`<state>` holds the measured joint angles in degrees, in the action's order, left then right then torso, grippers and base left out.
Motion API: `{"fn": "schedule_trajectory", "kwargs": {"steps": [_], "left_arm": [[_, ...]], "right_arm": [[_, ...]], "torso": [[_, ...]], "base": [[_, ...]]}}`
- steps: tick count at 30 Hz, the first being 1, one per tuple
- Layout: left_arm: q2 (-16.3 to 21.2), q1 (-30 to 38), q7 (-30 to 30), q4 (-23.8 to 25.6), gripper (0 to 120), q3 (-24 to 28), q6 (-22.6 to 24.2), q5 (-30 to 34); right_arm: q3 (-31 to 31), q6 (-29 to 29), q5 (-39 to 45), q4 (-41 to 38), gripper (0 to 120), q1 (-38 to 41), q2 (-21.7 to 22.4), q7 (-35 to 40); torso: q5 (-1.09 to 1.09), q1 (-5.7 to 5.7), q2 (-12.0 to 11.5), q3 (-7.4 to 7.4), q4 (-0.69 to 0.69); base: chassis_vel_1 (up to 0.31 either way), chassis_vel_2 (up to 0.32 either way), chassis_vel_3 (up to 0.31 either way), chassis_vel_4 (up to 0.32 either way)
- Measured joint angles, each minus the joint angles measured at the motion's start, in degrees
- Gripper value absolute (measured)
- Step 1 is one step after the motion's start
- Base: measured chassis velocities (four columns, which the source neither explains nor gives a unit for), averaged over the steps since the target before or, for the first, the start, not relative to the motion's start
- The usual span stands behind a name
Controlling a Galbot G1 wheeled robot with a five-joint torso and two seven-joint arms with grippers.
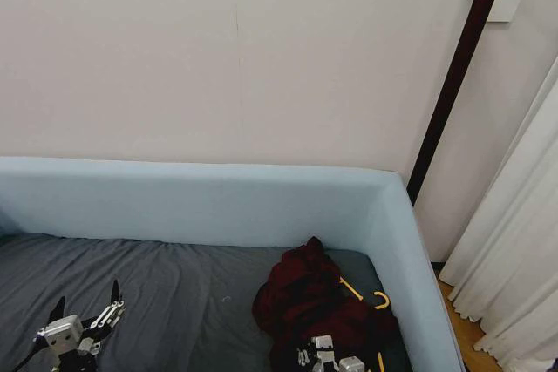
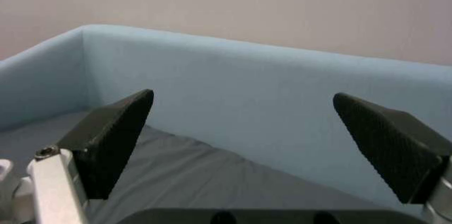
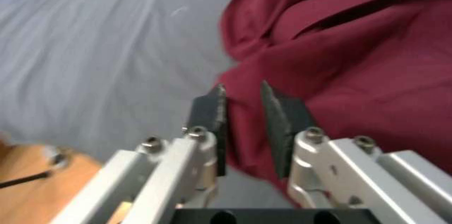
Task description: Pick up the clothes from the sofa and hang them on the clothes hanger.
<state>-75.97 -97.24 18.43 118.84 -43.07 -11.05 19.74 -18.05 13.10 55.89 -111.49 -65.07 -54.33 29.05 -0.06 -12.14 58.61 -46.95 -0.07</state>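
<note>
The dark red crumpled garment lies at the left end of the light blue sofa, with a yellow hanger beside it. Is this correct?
No. The dark red crumpled garment lies at the right end of the light blue sofa, as the head view shows; the yellow hanger is beside it. The right gripper is over the garment, the left gripper over the grey seat.

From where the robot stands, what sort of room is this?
Likely a home living room, or a mock-up of one: a light blue sofa against a plain wall, a red garment and yellow hanger lying on its seat, and white curtains at the right.
</note>
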Motion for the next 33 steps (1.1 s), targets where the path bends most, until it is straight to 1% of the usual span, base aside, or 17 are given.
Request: {"fn": "schedule_trajectory", "kwargs": {"steps": [2, 3, 4, 5, 7, 9, 10, 14, 15, 19, 20, 21, 22, 24, 28, 31, 33], "left_arm": [[-0.4, 0.3, -0.1, 0.1, 100, 0.5, 0.1, -0.4], [-0.6, 0.4, -0.1, 0.2, 100, 0.7, 0.2, -0.7], [-0.7, 0.5, -0.1, 0.2, 100, 0.8, 0.2, -0.9], [-0.7, 0.5, -0.1, 0.2, 100, 0.8, 0.2, -0.9], [-1.0, 0.5, -0.1, 0.2, 100, 1.1, 0.2, -1.4], [-1.2, 0.6, -0.1, 0.1, 100, 1.2, 0.2, -1.5], [-1.2, 0.6, -0.1, 0.1, 100, 1.2, 0.2, -1.5], [-1.4, 0.5, -0.1, 0.1, 100, 1.2, 0.2, -1.8], [-1.4, 0.5, -0.1, 0.1, 100, 1.2, 0.2, -1.8], [-1.6, 0.3, -0.1, 0.0, 100, 1.2, 0.0, -1.9], [-1.6, 0.3, -0.1, 0.0, 100, 1.2, 0.0, -1.9], [-1.6, 0.2, -0.1, -0.1, 100, 1.2, -0.1, -1.9], [-1.7, 0.2, -0.1, -0.3, 100, 1.2, -0.3, -2.0], [-1.8, 0.2, -0.1, -0.3, 100, 1.2, -0.4, -2.2], [-1.8, 0.2, -0.1, -0.2, 100, 1.2, -0.3, -2.3], [-1.8, 0.2, -0.1, -0.1, 100, 1.2, -0.2, -2.4], [-1.9, 0.2, -0.1, -0.1, 100, 1.2, -0.2, -2.5]], "right_arm": [[1.1, 2.4, 4.2, -2.7, 32, -0.1, 0.5, 0.4], [1.8, 3.1, 6.1, -3.8, 39, 0.0, 0.6, 0.6], [2.2, 3.3, 6.6, -4.2, 42, 0.1, 0.7, 0.6], [2.2, 3.3, 6.6, -4.2, 42, 0.1, 0.7, 0.6], [3.6, 3.3, 6.9, -4.1, 50, 1.6, 0.6, 0.0], [5.1, 2.7, 6.3, -1.9, 60, 3.8, 0.1, -0.8], [5.1, 2.7, 6.3, -1.9, 60, 3.8, 0.1, -0.8], [6.4, 2.6, -2.7, 9.3, 79, 8.8, -0.8, -3.8], [6.4, 2.6, -2.7, 9.3, 79, 8.8, -0.8, -3.8], [6.8, 7.1, -5.7, 15.8, 95, 10.5, -1.6, -3.9], [6.8, 7.1, -5.7, 15.8, 95, 10.5, -1.6, -3.9], [6.9, 7.1, -5.8, 17.1, 98, 10.7, -2.0, -4.0], [6.9, 6.0, -5.9, 18.7, 99, 11.0, -2.8, -4.4], [6.9, 1.8, -8.4, 22.5, 100, 11.6, -4.3, -6.5], [6.9, -0.9, -9.4, 25.5, 100, 12.5, -5.7, -8.6], [7.0, -0.8, -7.3, 25.4, 100, 12.6, -6.2, -8.1], [7.0, 0.1, -4.2, 24.1, 100, 12.3, -6.5, -6.5]], "torso": [[0.0, 0.0, 0.0, 0.0, 0.0], [0.01, 0.0, 0.0, 0.0, 0.0], [0.01, 0.0, 0.0, 0.0, -0.01], [0.01, 0.0, 0.0, 0.0, -0.01], [0.01, 0.0, 0.0, -0.01, -0.01], [0.02, 0.0, 0.0, 0.0, 0.0], [0.02, 0.0, 0.0, 0.0, 0.0], [0.03, -0.01, 0.0, -0.02, 0.01], [0.03, -0.01, 0.0, -0.02, 0.01], [0.02, -0.02, 0.0, -0.01, -0.01], [0.02, -0.02, 0.0, -0.01, -0.01], [0.02, -0.01, 0.0, -0.01, -0.01], [0.01, -0.01, 0.0, -0.01, -0.01], [0.01, -0.01, 0.0, -0.01, 0.0], [0.02, -0.01, 0.0, -0.01, 0.0], [0.02, -0.01, 0.0, -0.01, 0.0], [0.01, -0.01, 0.0, -0.01, 0.0]], "base": [[0.0, 0.0, 0.0, 0.0], [0.0, 0.0, 0.0, 0.0], [0.0, 0.0, 0.0, 0.0], [0.0, 0.0, 0.0, 0.0], [0.0, 0.0, 0.0, 0.0], [0.0, 0.0, 0.0, 0.0], [0.0, 0.0, 0.0, 0.0], [0.0, 0.0, 0.0, 0.0], [0.0, 0.0, 0.0, 0.0], [0.0, 0.0, 0.0, 0.0], [0.0, 0.0, 0.0, 0.0], [0.0, 0.0, 0.0, 0.0], [0.0, 0.0, 0.0, 0.0], [0.0, 0.0, 0.0, 0.0], [0.0, 0.0, 0.0, 0.0], [0.0, 0.0, 0.0, 0.0], [0.0, 0.0, 0.0, 0.0]]}}
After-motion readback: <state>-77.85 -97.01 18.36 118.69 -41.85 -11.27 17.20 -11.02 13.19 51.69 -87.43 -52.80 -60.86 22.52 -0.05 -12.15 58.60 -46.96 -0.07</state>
